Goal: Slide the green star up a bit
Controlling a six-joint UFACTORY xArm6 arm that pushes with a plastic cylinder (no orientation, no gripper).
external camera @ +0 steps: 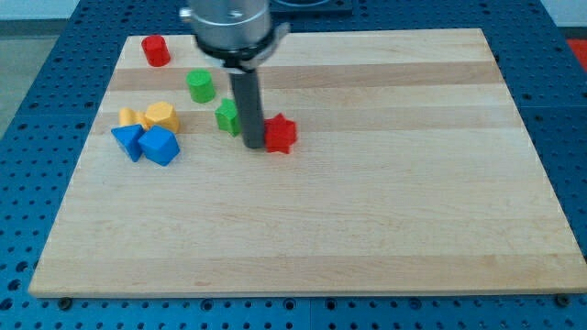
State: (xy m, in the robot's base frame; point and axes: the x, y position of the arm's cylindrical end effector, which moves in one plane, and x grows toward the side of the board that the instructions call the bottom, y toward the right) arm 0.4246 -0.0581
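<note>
The green star [227,117] lies on the wooden board, left of centre near the view's top; the rod partly hides its right side. My tip [253,145] rests just right of and slightly below the green star, between it and a red star [280,135]. A second green block [201,86], roughly cylindrical, sits up and to the left of the star.
A red cylinder [155,50] sits at the board's top left. At the left, two yellow blocks [161,116] [128,117] and two blue blocks [160,146] [127,141] cluster together. The board [367,202] lies on a blue perforated table.
</note>
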